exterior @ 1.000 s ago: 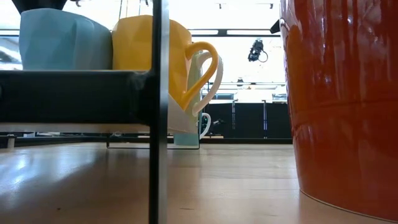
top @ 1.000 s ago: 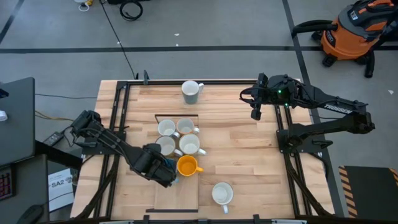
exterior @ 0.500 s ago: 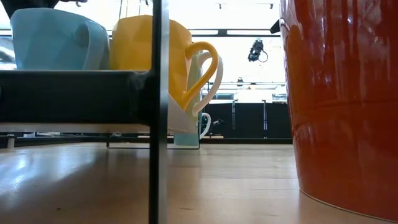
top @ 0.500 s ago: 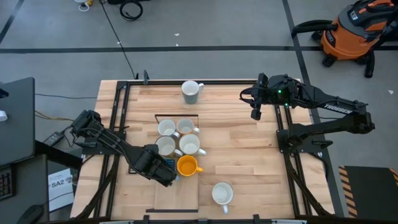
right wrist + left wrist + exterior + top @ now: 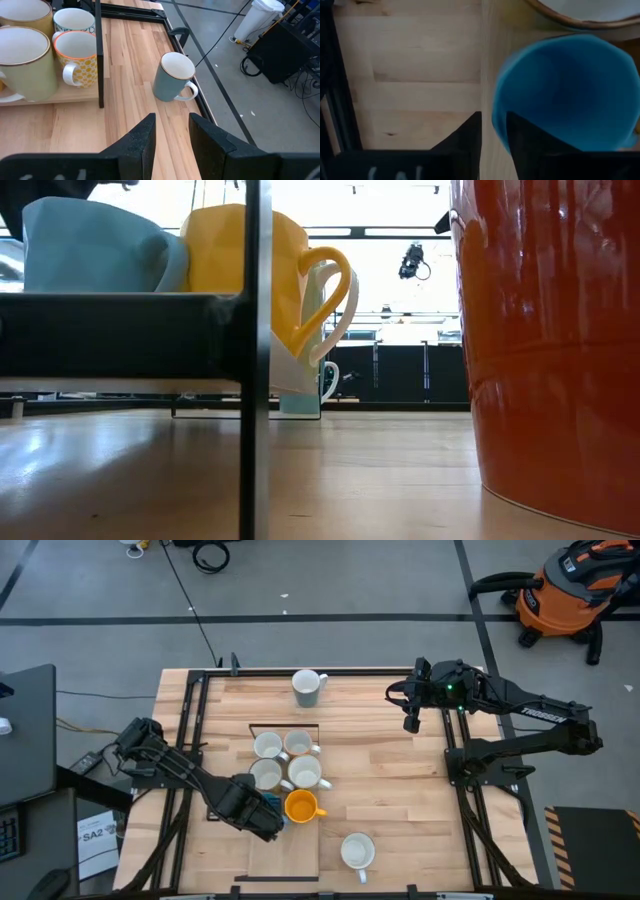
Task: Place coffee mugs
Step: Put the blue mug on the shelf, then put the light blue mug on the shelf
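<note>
My left gripper (image 5: 268, 820) is at the near left corner of the mug group, opening on a bright blue mug (image 5: 570, 95), which shows pale blue in the low view (image 5: 90, 250). The orange mug (image 5: 300, 806) stands right beside it. Several white and cream mugs (image 5: 286, 760) stand in a block on a dark-framed board (image 5: 300, 850). A greyish mug (image 5: 308, 687) stands alone at the far edge, also in the right wrist view (image 5: 172, 77). A white mug (image 5: 357, 851) stands near the front. My right gripper (image 5: 410, 723) hovers open over the far right of the table. My left gripper is letting go of the blue mug's rim wall (image 5: 496, 117), with one finger (image 5: 530, 142) inside the mug and the other finger (image 5: 467, 135) outside. The fingers come from above, the arm reaching in from the table's left. The mug stands upright on the board; a dark bar hides its bottom.
Dark frame rails (image 5: 190, 740) run along both table sides. An orange-red round wall (image 5: 550, 340) stands close before the low camera. Bare wood (image 5: 390, 780) lies between the mugs and the right arm. An orange vacuum (image 5: 565, 590) stands on the floor beyond.
The blue mug has turned, still upright, so that its handle now shows at the right, and has shifted slightly away from the orange mug. The right arm has kept still.
</note>
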`<action>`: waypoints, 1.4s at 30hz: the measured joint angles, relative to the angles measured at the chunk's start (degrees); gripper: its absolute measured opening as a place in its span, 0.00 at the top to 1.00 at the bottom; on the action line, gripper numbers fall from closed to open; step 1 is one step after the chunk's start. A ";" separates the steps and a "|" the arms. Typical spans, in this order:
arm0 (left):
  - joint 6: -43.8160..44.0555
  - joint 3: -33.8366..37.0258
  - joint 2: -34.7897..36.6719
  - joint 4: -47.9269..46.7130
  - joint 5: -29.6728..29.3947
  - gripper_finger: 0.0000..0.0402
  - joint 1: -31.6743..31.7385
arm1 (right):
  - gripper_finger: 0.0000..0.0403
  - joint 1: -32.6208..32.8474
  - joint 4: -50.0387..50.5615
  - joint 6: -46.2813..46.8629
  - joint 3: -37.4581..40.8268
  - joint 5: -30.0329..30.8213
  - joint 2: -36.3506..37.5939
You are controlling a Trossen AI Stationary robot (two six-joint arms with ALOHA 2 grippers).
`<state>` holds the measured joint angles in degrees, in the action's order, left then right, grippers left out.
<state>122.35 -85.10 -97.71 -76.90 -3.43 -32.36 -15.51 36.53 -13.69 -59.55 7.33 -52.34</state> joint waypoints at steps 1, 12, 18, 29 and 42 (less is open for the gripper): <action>0.00 0.00 0.07 -0.02 -0.05 0.75 0.00 | 0.70 0.00 0.00 0.00 0.00 0.00 0.00; -5.90 0.02 7.09 0.05 -0.13 0.74 -0.13 | 0.70 -0.02 -1.50 -0.02 -0.02 0.02 0.00; -14.33 0.02 12.37 0.44 -1.79 0.74 0.21 | 0.70 -0.06 -4.48 -0.93 -0.02 0.02 -0.33; -28.85 0.00 18.21 0.45 -15.05 0.74 7.17 | 0.70 -7.47 -18.54 -11.80 -0.04 -0.66 -8.97; -39.50 0.00 18.40 0.91 -15.48 0.74 15.00 | 0.70 -23.44 -31.51 -16.50 -0.07 -24.04 -25.46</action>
<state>82.84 -85.10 -79.31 -75.99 -18.91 -17.36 -38.95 5.02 -30.19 -59.61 -16.71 -77.79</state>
